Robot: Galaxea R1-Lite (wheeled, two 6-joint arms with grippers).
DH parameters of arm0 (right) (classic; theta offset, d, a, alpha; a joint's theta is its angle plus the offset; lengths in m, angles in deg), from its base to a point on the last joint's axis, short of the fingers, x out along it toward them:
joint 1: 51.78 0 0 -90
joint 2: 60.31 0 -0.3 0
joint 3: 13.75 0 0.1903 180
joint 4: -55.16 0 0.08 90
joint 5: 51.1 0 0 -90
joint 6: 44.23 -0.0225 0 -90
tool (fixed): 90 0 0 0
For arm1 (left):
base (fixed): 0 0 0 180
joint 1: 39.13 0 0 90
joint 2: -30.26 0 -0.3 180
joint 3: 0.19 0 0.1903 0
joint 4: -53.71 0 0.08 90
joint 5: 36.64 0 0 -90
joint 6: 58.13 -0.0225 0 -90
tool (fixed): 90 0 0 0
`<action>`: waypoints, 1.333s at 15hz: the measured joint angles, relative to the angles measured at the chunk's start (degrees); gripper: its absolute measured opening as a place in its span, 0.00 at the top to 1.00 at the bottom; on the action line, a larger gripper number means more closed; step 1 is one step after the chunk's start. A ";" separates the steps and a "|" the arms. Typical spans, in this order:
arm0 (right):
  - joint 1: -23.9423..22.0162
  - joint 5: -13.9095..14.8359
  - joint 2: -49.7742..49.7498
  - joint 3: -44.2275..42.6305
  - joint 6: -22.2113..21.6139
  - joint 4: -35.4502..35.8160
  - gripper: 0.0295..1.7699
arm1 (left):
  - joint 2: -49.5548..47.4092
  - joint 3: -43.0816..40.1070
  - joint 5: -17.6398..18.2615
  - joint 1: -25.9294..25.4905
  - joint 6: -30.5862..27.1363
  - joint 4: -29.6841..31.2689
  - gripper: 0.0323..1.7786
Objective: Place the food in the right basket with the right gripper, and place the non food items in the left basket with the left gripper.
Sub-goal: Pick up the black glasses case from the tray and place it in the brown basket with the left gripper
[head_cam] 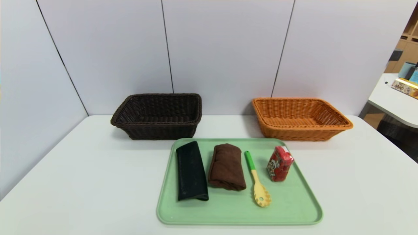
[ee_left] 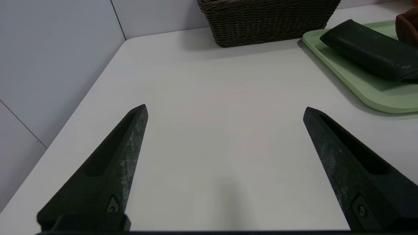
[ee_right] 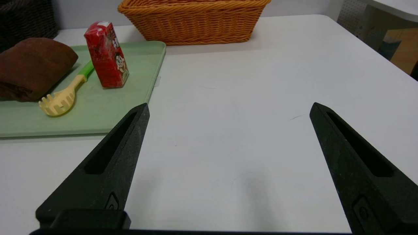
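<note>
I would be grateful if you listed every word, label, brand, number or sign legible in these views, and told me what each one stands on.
No text reads clearly enough to quote.
Red carton: printed with a cartoon figure; any lettering is too small or blurred to read.
Yellow-and-white box on the table at the far right: dark characters, too small to read.

Baskets (head_cam: 156, 130) (head_cam: 298, 133): rough, woven. Roll (head_cam: 227, 168): matt cloth. Tray (head_cam: 228, 213): smooth, plastic-looking. Table (head_cam: 81, 182): smooth. Carton (head_cam: 280, 164): glossy.
</note>
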 joint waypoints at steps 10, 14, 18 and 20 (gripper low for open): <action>0.00 0.00 0.00 0.05 0.00 -0.02 0.04 | 0.00 0.00 0.24 0.00 -0.37 0.09 0.05; 0.00 -0.02 0.00 0.07 0.09 0.00 0.04 | 0.00 0.00 0.27 0.00 -0.39 0.18 0.05; 0.02 0.00 0.00 0.07 0.26 0.00 0.04 | 0.00 0.00 0.10 0.00 0.05 0.09 0.05; 0.00 -0.22 0.00 -0.50 0.28 0.09 0.04 | 0.00 0.00 0.24 0.00 -0.06 -0.66 0.05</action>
